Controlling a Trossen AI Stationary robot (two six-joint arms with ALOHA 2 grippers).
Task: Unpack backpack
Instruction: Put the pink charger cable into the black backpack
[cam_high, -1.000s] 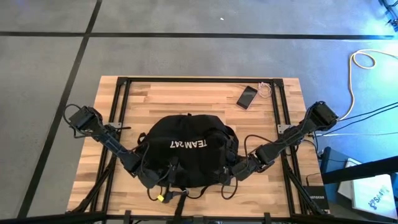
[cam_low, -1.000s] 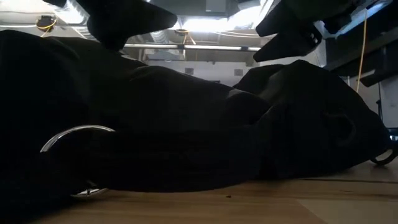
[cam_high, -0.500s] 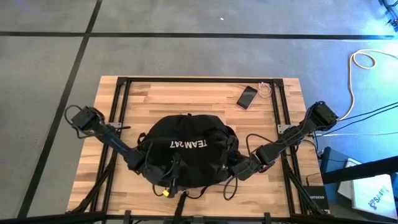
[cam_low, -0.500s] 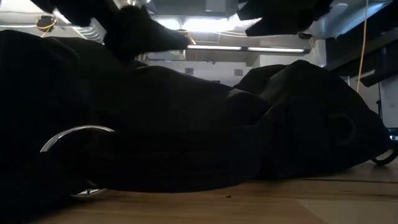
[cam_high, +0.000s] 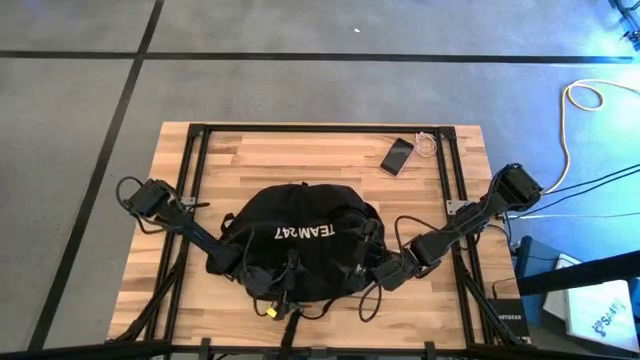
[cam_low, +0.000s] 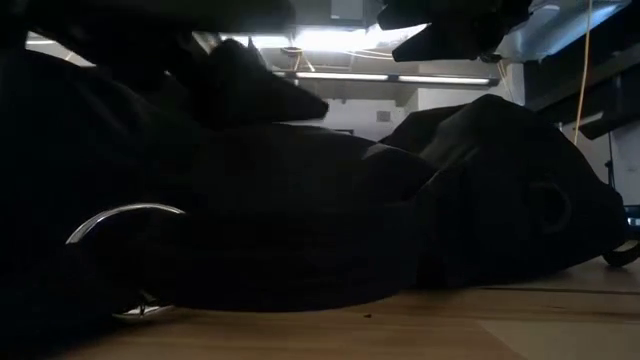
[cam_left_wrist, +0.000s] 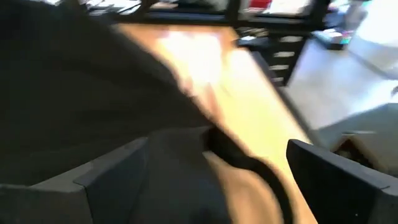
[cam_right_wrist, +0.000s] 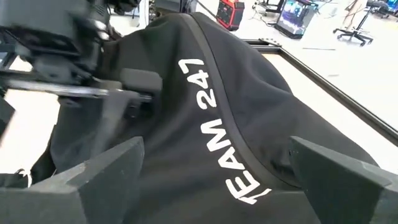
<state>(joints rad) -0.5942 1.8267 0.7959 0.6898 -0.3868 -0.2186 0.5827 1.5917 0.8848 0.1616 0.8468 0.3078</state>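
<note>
The black backpack (cam_high: 300, 240) lies flat on the middle of the wooden table, its white "TEAM 247" lettering (cam_right_wrist: 214, 134) facing up. My left gripper (cam_high: 240, 268) is open at the backpack's near left edge, with black fabric and a strap (cam_left_wrist: 249, 165) between its fingers. My right gripper (cam_high: 385, 272) is open at the near right corner, pointing across the backpack. From table height the left gripper (cam_low: 290, 100) hangs low over the fabric and the right gripper (cam_low: 440, 25) is higher. My left gripper stands open over the backpack's near left edge (cam_left_wrist: 180, 155), slanting down from the table's left. Whether its fingers touch the fabric I cannot tell.
A flat black phone (cam_high: 397, 155) and a small white cord (cam_high: 428, 143) lie at the far right of the table. A silver ring (cam_low: 125, 215) shows on the backpack's near side. A yellow tag (cam_high: 270, 310) lies by the near edge. Bare wood lies beyond the backpack.
My left gripper has gone slightly down and toward the table's right, still over the backpack's near left edge, staying open. My right gripper has turned at the wrist and risen a little. The backpack has not moved.
</note>
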